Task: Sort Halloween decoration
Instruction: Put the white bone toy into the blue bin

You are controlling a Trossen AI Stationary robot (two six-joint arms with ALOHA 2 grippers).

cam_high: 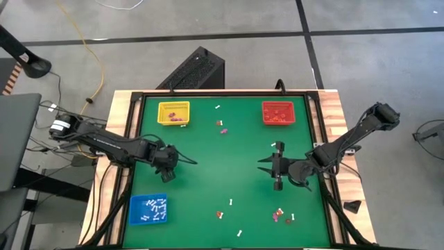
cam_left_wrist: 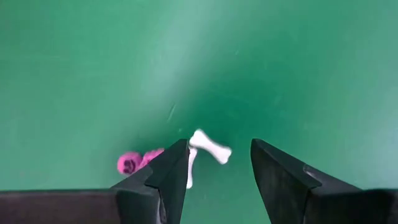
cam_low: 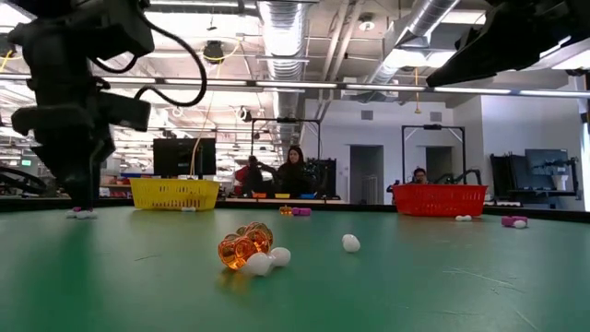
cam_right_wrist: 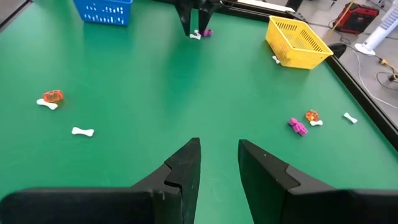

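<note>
The Halloween decoration lies scattered on the green table (cam_high: 208, 167) as tiny trinkets. My left gripper (cam_left_wrist: 219, 143) points down, open, close above the table's left middle (cam_high: 168, 172). A white bone (cam_left_wrist: 210, 147) lies flat on the table between its fingers. A second white bone (cam_left_wrist: 190, 171) is half hidden behind one finger, and a pink skull (cam_left_wrist: 129, 163) lies just outside it. I cannot tell whether a finger touches either bone. My right gripper (cam_right_wrist: 219, 142) hovers open and empty at the right middle (cam_high: 267, 167), facing the left arm.
A yellow tray (cam_high: 173, 112) stands far left, a red tray (cam_high: 279, 112) far right and a blue tray (cam_high: 148, 210) near left. More trinkets lie loose: an orange one with a white bone (cam_right_wrist: 52, 98), a white bone (cam_right_wrist: 82, 131), and a purple and an orange one (cam_right_wrist: 303, 122).
</note>
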